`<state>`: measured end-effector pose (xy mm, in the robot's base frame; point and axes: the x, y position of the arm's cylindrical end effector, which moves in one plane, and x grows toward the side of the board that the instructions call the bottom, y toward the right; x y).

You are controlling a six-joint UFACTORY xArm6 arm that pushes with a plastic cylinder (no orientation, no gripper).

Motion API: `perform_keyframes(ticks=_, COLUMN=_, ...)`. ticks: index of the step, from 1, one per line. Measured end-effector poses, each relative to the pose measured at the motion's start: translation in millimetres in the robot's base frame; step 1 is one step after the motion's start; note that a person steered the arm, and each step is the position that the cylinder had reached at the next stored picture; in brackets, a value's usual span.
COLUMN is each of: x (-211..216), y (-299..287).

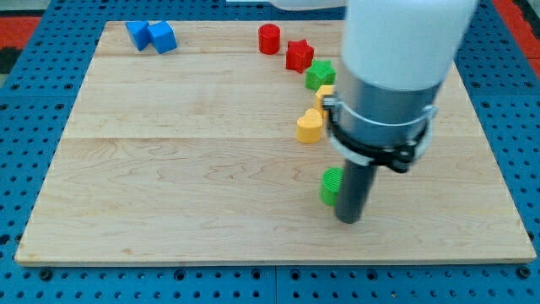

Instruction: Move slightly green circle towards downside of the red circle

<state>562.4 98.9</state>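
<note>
Wooden table top (169, 169) on a blue perforated base (34, 279), with my tip (349, 219), the lower end of a straight dark rod with nothing to open or close, resting near the board's near edge and touching the right side of the green circle block (330, 186). Red circle block (268, 39) at the far edge, well apart from the green circle, with a red star block (299, 56) just right of it, then a green star block (320, 74) and two yellow blocks (310, 125) (325, 95), the nearer one heart-shaped; two blue blocks (138, 34) (162, 37) touching at the far left
</note>
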Motion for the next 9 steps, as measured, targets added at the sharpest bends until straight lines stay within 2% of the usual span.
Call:
perform_keyframes(ticks=1, x=-7.7, y=8.7)
perform_keyframes(ticks=3, x=-27.2, y=-56.7)
perform_keyframes(ticks=6, x=-42.3, y=-30.9)
perform_keyframes(ticks=8, x=-76.3, y=-73.7)
perform_keyframes(ticks=9, x=-33.5, y=-80.0)
